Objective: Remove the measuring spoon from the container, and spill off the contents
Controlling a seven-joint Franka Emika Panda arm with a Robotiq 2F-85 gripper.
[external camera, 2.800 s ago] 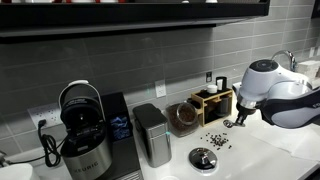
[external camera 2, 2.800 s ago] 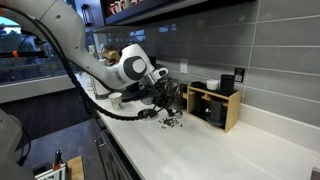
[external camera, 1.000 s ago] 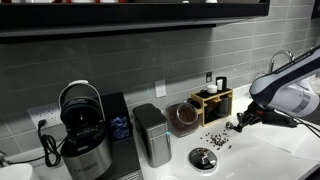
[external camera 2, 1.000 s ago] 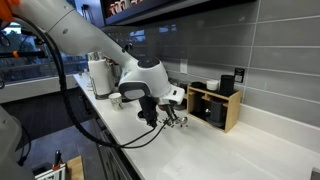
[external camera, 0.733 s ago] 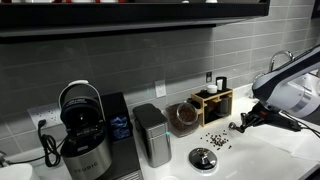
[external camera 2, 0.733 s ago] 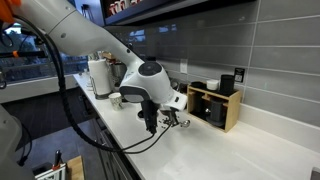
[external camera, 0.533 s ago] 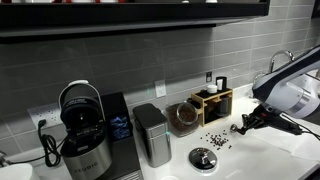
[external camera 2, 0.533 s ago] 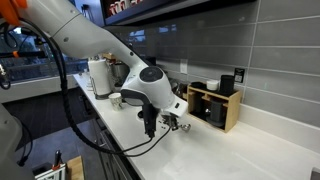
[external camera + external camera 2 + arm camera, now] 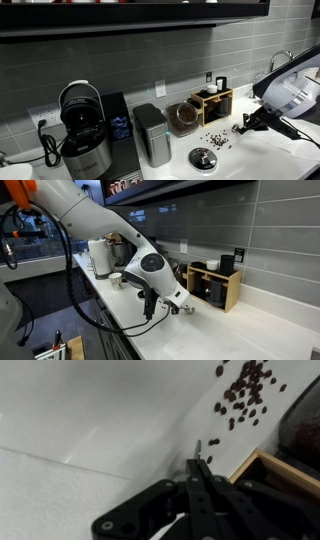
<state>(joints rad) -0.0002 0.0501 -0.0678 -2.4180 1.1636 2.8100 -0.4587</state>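
The container [image 9: 183, 117], a round clear jar with dark brown contents, stands at the back of the counter by the wall. The contents [image 9: 216, 140], dark bean-like bits, lie scattered on the white counter in front of it, and they also show in the wrist view [image 9: 245, 390]. My gripper [image 9: 240, 127] is low over the counter just beyond the scattered bits; it also shows in an exterior view [image 9: 176, 307]. In the wrist view its fingers [image 9: 198, 468] are shut, with a thin silvery sliver of the measuring spoon [image 9: 198, 450] sticking out edge-on between the tips. The spoon's bowl shows in the exterior views.
A wooden compartment box [image 9: 213, 103] stands beside the jar against the wall, also in an exterior view [image 9: 213, 285]. A brushed-steel canister [image 9: 151, 134], a coffee machine [image 9: 82, 135] and a round metal lid [image 9: 203, 158] are nearby.
My arm has come down toward the counter, near the scattered bits, with the fingers still shut. The bits on the counter have not moved.
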